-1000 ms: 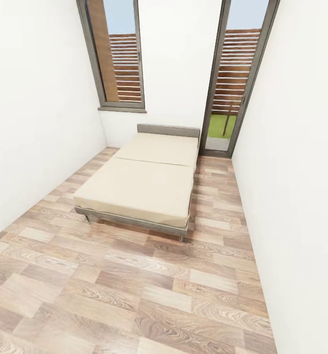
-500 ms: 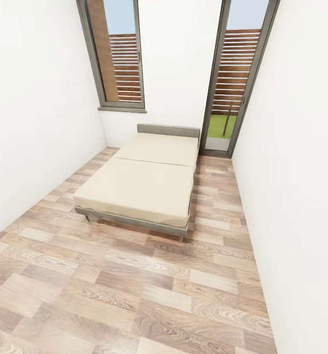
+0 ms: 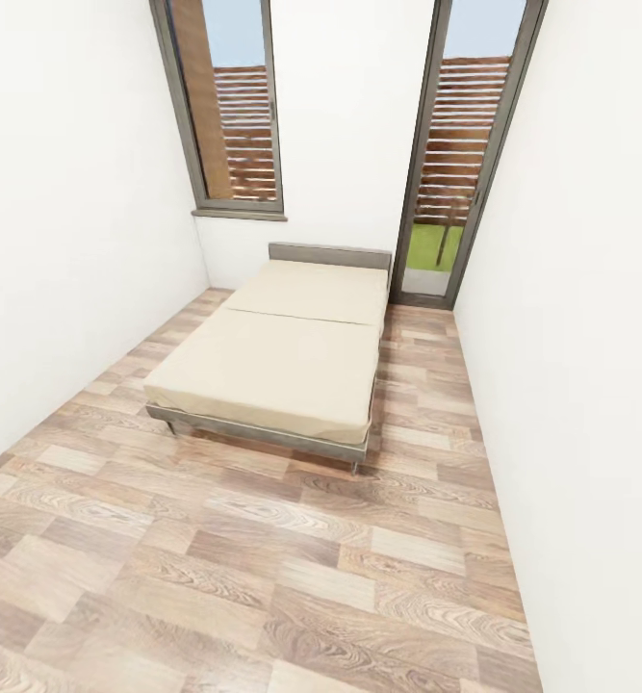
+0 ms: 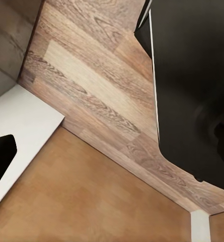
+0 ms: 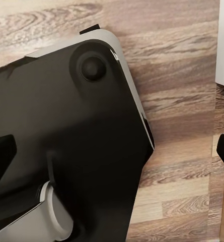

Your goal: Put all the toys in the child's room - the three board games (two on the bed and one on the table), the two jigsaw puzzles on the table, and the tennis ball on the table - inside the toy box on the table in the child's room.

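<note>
The bed (image 3: 282,356) stands ahead in the head view, a low wide bed with a plain beige mattress, a grey frame and a low headboard (image 3: 330,255) against the far wall. The left wrist view looks down at the wood-plank floor (image 4: 86,85) beside my black base (image 4: 192,91). One black fingertip (image 4: 1,156) of my left gripper (image 4: 112,151) sits at the picture's edge. In the right wrist view the right gripper (image 5: 112,148) is open over my base (image 5: 66,126), its fingertips (image 5: 1,151) far apart with nothing between them.
White walls close in on both sides of the narrow room. A tall window (image 3: 229,106) and a glass door (image 3: 460,154) are in the far wall. Wood-plank floor (image 3: 263,558) lies between me and the bed, with a strip along its right side.
</note>
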